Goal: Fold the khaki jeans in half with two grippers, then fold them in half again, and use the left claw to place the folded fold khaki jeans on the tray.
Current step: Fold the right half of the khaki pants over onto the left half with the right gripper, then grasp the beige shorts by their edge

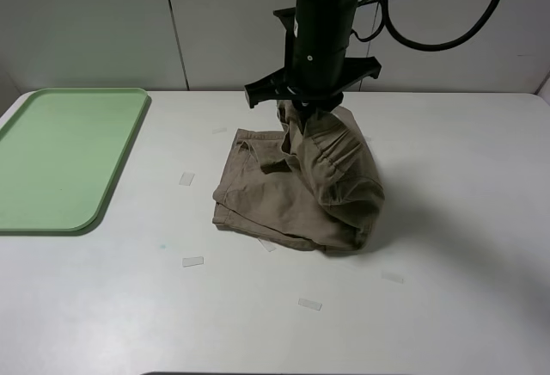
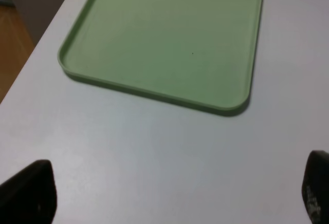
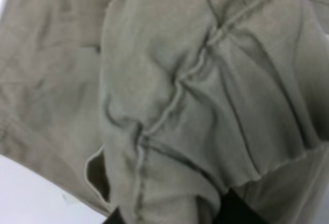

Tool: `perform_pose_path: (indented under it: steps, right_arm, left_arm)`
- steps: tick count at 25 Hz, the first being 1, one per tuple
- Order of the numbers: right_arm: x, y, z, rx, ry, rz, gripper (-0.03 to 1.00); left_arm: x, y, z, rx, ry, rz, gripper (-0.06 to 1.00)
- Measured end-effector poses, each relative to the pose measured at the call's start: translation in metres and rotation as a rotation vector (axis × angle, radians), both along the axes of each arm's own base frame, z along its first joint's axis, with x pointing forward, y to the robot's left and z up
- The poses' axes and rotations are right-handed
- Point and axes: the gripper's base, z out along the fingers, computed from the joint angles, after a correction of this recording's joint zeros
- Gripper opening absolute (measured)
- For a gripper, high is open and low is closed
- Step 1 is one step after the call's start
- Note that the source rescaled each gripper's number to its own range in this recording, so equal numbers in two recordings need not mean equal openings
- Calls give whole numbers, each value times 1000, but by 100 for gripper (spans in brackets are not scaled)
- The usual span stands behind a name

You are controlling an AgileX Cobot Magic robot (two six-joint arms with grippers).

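Note:
The khaki jeans point(image 1: 292, 194) lie bunched in the middle of the white table, folded over. Their far edge is pulled up off the surface. My right gripper point(image 1: 311, 110) hangs straight down over that raised edge and is shut on it. In the right wrist view gathered khaki cloth point(image 3: 180, 80) fills the frame, with a dark fingertip point(image 3: 236, 211) showing under it. The pale-green tray point(image 1: 60, 160) lies at the table's left side with nothing on it. My left gripper point(image 2: 172, 193) stands open over bare table just short of the tray's point(image 2: 169, 39) near rim. The left arm is out of the high view.
Several small clear tape strips point(image 1: 192, 261) dot the table around the cloth. The table's left edge and wooden floor point(image 2: 7, 44) show beside the tray. A white wall stands behind the table.

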Motion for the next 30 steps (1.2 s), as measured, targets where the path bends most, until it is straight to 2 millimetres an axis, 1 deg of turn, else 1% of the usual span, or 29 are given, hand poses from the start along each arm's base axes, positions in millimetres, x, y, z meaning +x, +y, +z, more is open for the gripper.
perform_pose_path:
  steps: [1, 2, 3, 4, 5, 6, 7, 9, 13, 16, 20, 23, 26, 30]
  right_arm:
    - [-1, 3, 0, 4, -5, 7, 20]
    - [-1, 5, 0, 12, -13, 13, 33]
    - [-2, 8, 0, 25, -23, 20, 50]
    - [-4, 12, 1, 43, -30, 26, 70]
    - [-6, 16, 1, 62, -27, 29, 82]
    - [-9, 20, 1, 79, -17, 34, 90]
    - [-12, 24, 1, 90, -9, 41, 93]
    - [-16, 31, 2, 112, -9, 53, 98]
    - [-16, 34, 8, 128, -29, 61, 100]
    - [-15, 34, 20, 136, -54, 71, 100]
    - [-19, 28, 39, 96, -55, 121, 100]
    - [-26, 22, 46, 52, -29, 176, 100]
    - [-31, 17, 57, 35, -35, 239, 100]
    - [-41, 8, 84, 56, -90, 304, 100]
  left_arm:
    - [0, 0, 0, 0, 0, 0, 95]
    - [0, 0, 0, 0, 0, 0, 95]
    - [0, 0, 0, 0, 0, 0, 95]
    - [0, 0, 0, 0, 0, 0, 95]
    - [0, 0, 0, 0, 0, 0, 95]
    - [0, 0, 0, 0, 0, 0, 95]
    - [0, 0, 0, 0, 0, 0, 95]
    - [0, 0, 0, 0, 0, 0, 95]
    - [0, 0, 0, 1, 0, 0, 95]
    - [0, 0, 0, 1, 0, 0, 95]
    - [0, 0, 0, 1, 0, 0, 95]
    - [0, 0, 0, 1, 0, 0, 95]
    - [0, 0, 0, 1, 0, 0, 95]
    - [0, 0, 0, 1, 0, 0, 95]
